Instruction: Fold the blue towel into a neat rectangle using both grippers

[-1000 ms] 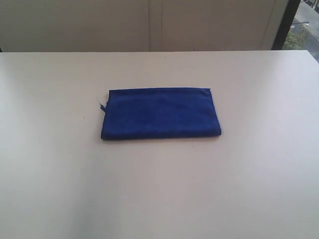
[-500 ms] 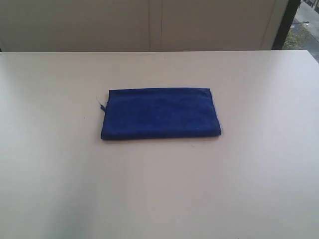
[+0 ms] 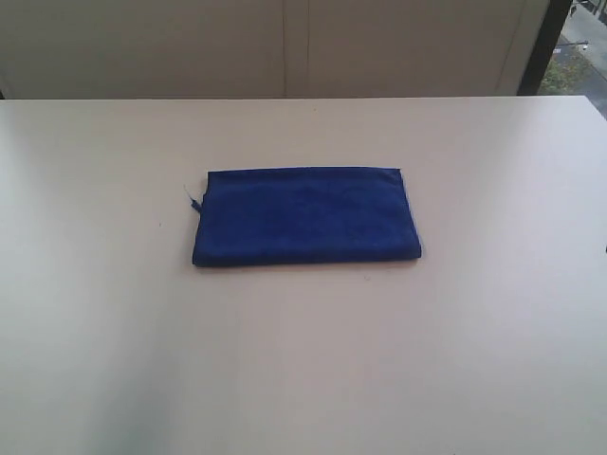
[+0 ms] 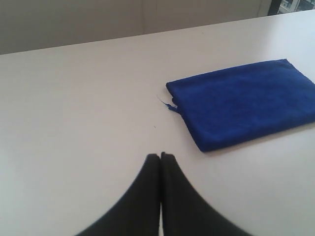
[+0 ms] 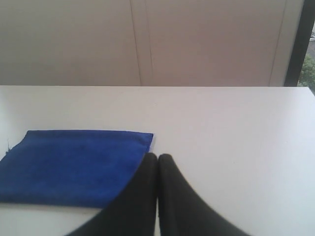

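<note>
The blue towel (image 3: 305,216) lies flat in the middle of the white table (image 3: 303,360), folded into a compact rectangle, with a small tag or thread sticking out at its left edge. Neither arm shows in the exterior view. In the left wrist view my left gripper (image 4: 160,156) is shut and empty, hovering over bare table well short of the towel (image 4: 246,103). In the right wrist view my right gripper (image 5: 157,156) is shut and empty too, its tips beside the towel (image 5: 74,164) near one corner, held above it.
Pale wall panels (image 3: 285,47) run behind the table's far edge. A dark window frame (image 3: 545,47) stands at the back right.
</note>
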